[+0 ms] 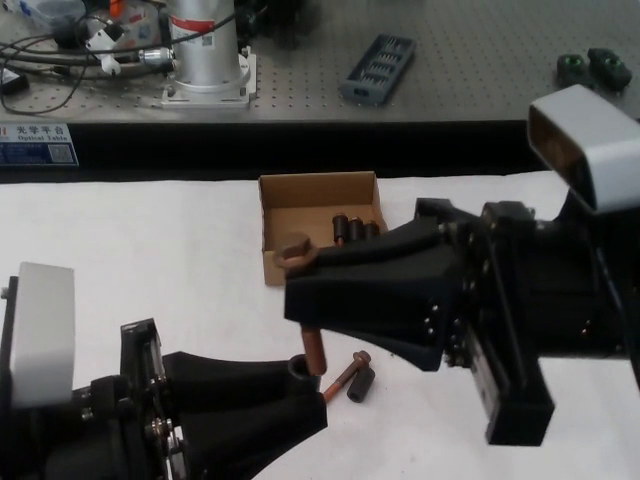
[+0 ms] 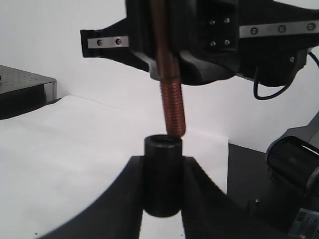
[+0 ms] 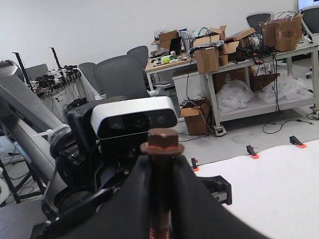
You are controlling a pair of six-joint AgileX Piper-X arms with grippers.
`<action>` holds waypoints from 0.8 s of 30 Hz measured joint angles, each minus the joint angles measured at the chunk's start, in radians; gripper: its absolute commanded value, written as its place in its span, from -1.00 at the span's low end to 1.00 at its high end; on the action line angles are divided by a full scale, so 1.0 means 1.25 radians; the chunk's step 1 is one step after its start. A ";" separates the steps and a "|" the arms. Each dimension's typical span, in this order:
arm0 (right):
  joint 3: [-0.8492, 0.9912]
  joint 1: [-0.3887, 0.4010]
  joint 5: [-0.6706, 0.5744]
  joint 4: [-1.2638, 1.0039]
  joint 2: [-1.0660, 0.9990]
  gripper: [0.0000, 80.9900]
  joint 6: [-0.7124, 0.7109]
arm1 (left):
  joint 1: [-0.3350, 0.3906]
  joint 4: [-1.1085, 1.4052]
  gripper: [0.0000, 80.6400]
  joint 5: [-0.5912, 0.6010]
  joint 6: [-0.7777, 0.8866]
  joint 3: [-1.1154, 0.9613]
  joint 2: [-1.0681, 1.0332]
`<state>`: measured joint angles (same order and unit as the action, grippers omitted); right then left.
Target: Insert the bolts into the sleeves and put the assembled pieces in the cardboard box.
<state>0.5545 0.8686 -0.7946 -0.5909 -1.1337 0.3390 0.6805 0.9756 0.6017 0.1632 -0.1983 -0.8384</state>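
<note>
**High view:** the right gripper pinches an upright bolt directly above the sleeve, which is clamped in the left gripper. Assembled pieces lie in the box. A loose piece rests on the bench beside the sleeve.

**Left wrist view:** the bolt's threaded tip sits just over the sleeve's mouth.

**Right wrist view:** the fingers grip the bolt below its head.
</note>
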 measured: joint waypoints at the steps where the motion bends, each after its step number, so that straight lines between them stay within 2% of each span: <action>1: 0.000 0.004 0.002 -0.002 0.000 -0.91 0.000 | 0.000 0.000 -0.98 0.000 0.002 0.000 0.000; 24: 0.002 0.014 0.046 -0.009 0.000 -0.91 -0.008 | 0.000 0.052 -0.98 0.000 0.031 0.000 0.000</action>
<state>0.5573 0.8855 -0.7369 -0.6023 -1.1337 0.3289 0.6805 1.0402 0.6017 0.2016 -0.1983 -0.8384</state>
